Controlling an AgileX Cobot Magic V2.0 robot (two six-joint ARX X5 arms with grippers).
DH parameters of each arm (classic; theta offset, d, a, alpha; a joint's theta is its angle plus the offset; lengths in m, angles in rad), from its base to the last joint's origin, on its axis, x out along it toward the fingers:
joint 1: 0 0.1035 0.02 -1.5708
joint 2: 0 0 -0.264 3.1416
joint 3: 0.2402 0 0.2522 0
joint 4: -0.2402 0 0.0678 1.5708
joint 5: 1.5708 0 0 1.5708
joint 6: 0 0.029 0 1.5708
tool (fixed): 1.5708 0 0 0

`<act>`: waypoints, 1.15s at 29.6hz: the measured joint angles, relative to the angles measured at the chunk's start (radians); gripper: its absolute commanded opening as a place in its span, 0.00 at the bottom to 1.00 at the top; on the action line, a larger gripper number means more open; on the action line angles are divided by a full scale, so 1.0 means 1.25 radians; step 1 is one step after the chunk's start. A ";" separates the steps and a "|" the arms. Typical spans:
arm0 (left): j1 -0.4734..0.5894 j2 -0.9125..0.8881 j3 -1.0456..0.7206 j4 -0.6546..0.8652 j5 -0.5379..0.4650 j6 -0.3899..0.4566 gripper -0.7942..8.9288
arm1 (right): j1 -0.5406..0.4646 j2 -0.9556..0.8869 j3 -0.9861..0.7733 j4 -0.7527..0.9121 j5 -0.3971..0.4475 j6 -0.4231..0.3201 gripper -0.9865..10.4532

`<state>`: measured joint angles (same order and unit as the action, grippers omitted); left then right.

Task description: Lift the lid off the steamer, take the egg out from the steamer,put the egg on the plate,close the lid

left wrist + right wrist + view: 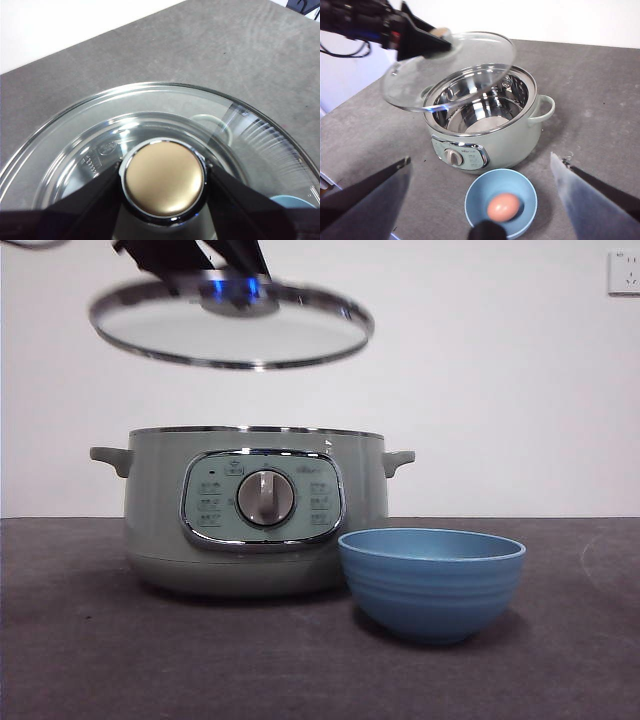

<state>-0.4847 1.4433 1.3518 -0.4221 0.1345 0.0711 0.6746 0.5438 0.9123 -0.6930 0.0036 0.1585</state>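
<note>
Plate (431, 583) with egg (502, 206) before open steamer (255, 512)

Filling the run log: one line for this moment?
left end effector: holds lid above steamer | right end effector: open over plate | egg: in plate

The front view looks level across the table (80, 660), close to the steamer (160, 510); the left wrist view stares slantwise down on the lid (75, 135) between its jaws; the right wrist view looks down from higher, sharing steamer and lid
</note>
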 measured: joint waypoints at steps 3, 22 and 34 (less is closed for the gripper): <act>0.000 0.045 0.000 0.009 -0.001 0.000 0.07 | 0.000 0.000 0.000 0.002 0.000 0.002 0.50; 0.005 0.151 0.000 0.093 -0.005 0.000 0.07 | 0.000 0.000 0.000 0.003 0.000 0.002 0.50; 0.011 0.159 0.000 0.094 -0.022 0.009 0.07 | 0.000 0.000 0.000 0.003 0.000 0.002 0.50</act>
<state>-0.4709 1.6424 1.3518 -0.3050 0.1070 0.0826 0.6746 0.5442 0.9123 -0.6888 0.0040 0.1612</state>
